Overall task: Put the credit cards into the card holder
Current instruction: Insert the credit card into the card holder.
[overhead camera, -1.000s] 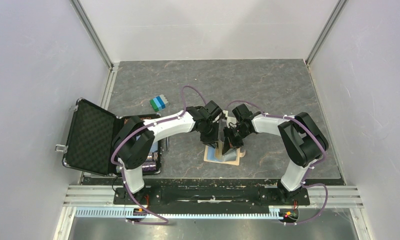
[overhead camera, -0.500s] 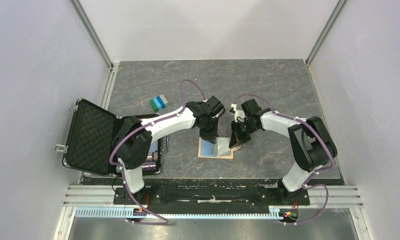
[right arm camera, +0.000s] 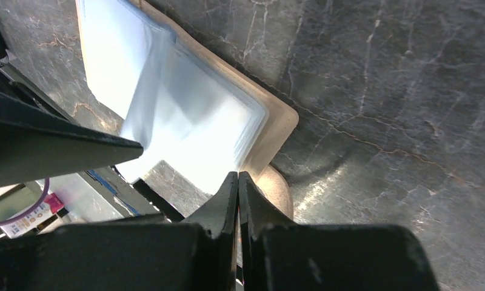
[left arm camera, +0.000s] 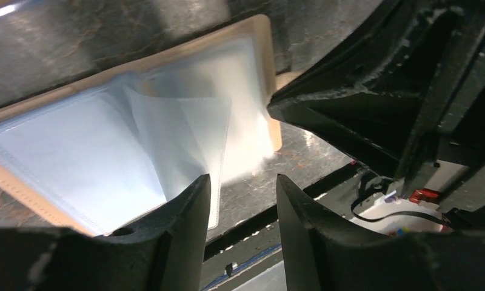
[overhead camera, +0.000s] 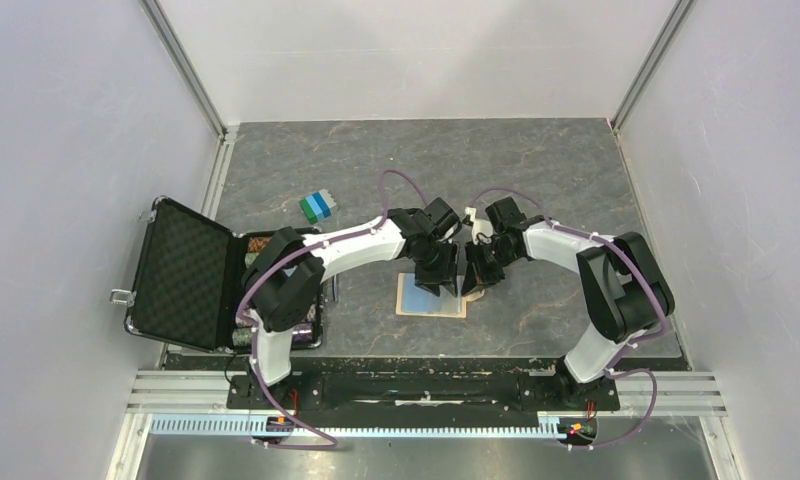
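The card holder (overhead camera: 416,297) lies open and flat on the table, tan rim up, its light-blue clear sleeves showing in the left wrist view (left arm camera: 76,163) and the right wrist view (right arm camera: 167,91). One sleeve stands half lifted. My left gripper (overhead camera: 441,280) is open and empty just above the holder's right half (left arm camera: 243,182). My right gripper (overhead camera: 473,280) is shut at the holder's right edge, beside the tan snap tab (right arm camera: 276,188). A thin orange line shows in the slit between its fingers (right arm camera: 238,176); I cannot tell whether it is a card. No credit card shows plainly.
A big black foam-lined case (overhead camera: 181,272) stands open at the left edge, with a tray of small items (overhead camera: 306,325) beside it under my left arm. A green and blue block (overhead camera: 318,205) lies behind. The two grippers nearly touch.
The card holder slid left and settled flat and open. My right gripper drew back off it to its right edge. My left gripper moved right across the holder towards the right gripper.
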